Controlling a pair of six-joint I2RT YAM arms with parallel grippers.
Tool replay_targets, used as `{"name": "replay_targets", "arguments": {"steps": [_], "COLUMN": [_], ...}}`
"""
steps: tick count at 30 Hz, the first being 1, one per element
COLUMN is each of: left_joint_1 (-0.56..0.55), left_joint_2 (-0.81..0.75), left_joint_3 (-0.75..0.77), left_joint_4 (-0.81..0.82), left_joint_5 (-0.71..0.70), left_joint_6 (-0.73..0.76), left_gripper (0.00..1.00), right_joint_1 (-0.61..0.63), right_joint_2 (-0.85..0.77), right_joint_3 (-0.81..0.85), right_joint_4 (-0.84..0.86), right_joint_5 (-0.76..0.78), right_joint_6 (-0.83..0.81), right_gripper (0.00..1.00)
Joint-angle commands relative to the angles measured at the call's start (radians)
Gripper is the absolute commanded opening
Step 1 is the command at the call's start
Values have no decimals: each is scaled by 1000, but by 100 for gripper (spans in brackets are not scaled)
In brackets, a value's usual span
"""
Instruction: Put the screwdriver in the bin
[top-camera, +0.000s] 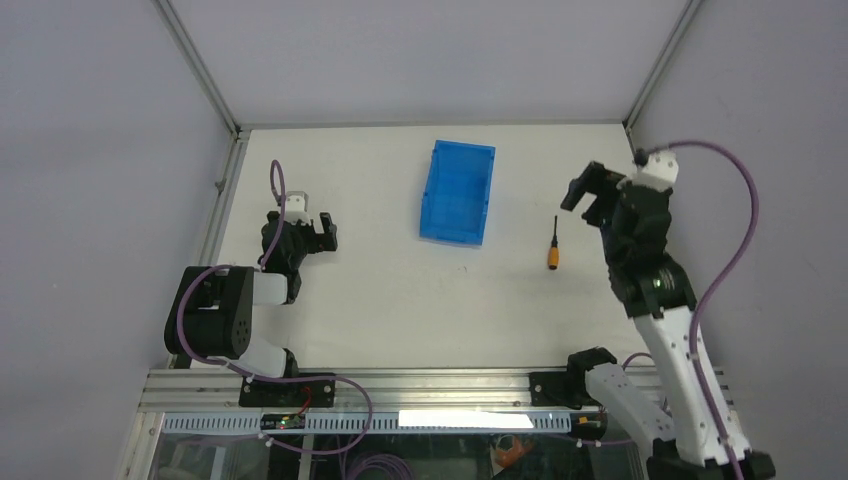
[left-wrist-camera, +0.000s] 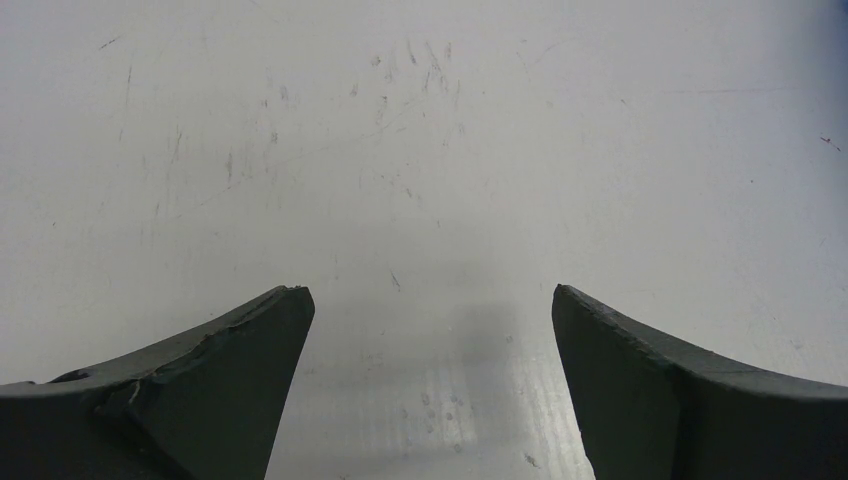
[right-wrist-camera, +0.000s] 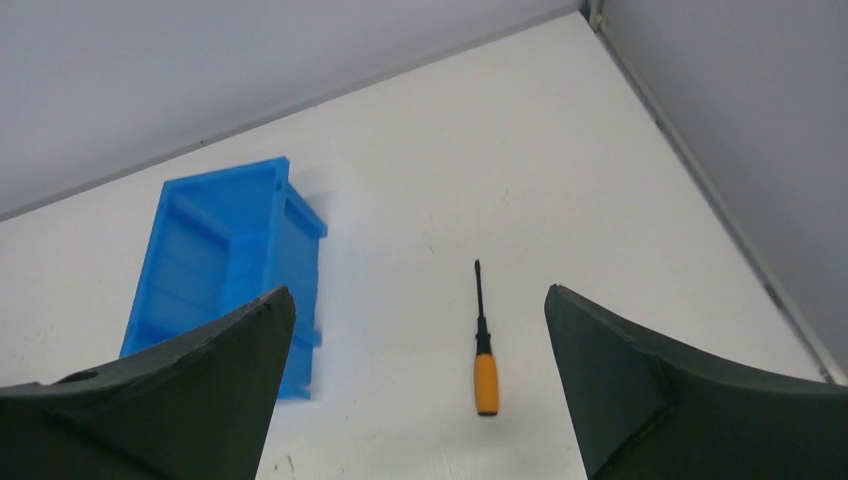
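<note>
The table (top-camera: 400, 300) is flat, white and matte, with fine scratches, and plain grey walls (top-camera: 420, 50) stand around it behind thin metal rails. The bin (top-camera: 458, 192) is a rectangular box of translucent blue plastic with raised walls, and it stands at the far middle. The screwdriver (top-camera: 553, 245) lies flat on the table, to the right of the bin and apart from it. Its long axis runs near to far: the thin black shaft points to the far wall and the orange handle to the near edge. The right gripper (top-camera: 588, 200) is wide open and holds nothing. The left gripper (top-camera: 322, 233) is also open and empty.

No legible text or labels.
</note>
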Motion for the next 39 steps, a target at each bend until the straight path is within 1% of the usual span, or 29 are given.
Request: {"name": "replay_targets", "arguments": {"steps": [1,2,3,4,6,7,8,10,12,15,19,21,22,24,26,28,31,35,36,39], "left_joint_1": [10,10,10,10,10,10,10,10,10,10,10,10,10,10,10,10,10,10,10,10], "left_joint_2": [-7,-7,-7,-7,-7,-7,-7,-7,-7,-7,-7,-7,-7,-8,-6,-7,-6,-7,-7,-6], "left_joint_3": [19,19,19,19,19,19,19,19,19,19,19,19,19,19,19,19,19,19,19,19], "left_joint_4": [51,50,50,50,51,50,51,51,50,51,50,51,51,51,50,50,50,51,50,51], "left_joint_5": [27,28,28,27,27,27,28,27,27,27,27,27,27,28,27,27,27,27,27,27], "left_joint_6": [-8,-8,-8,-8,-7,-8,-8,-8,-8,-8,-8,-8,-8,-8,-8,-8,-8,-8,-8,-8], "left_gripper": [99,99,99,99,99,99,99,99,99,99,99,99,99,99,99,99,99,99,99,99], "right_joint_1": [-27,-46,-62,-78,-115,-128,-136,-151,-166,-187,-197,-196,-196,-196,-196,-196,-197,-197,-196,-197], "right_joint_2": [429,550,653,740,894,928,989,1061,1116,1185,1274,1306,1315,1325,1319,1297,1263,1270,1280,1310], "right_joint_3": [403,469,570,626,680,687,687,658,604,513,459,446,444,449,462,495,589,807,885,1042], "right_joint_4": [-369,-469,-543,-596,-636,-636,-633,-609,-562,-479,-417,-396,-392,-395,-411,-445,-547,-787,-868,-994], "right_joint_5": [6,-35,-69,-105,-210,-245,-260,-270,-300,-332,-332,-324,-319,-305,-305,-303,-292,-309,-333,-403], "right_joint_6": [-65,-62,-63,-68,-82,-83,-81,-72,-67,-54,-52,-53,-53,-54,-57,-66,-81,-112,-123,-148], "right_gripper": [99,99,99,99,99,99,99,99,96,89,77,68,62,46,26,0,0,0,0,0]}}
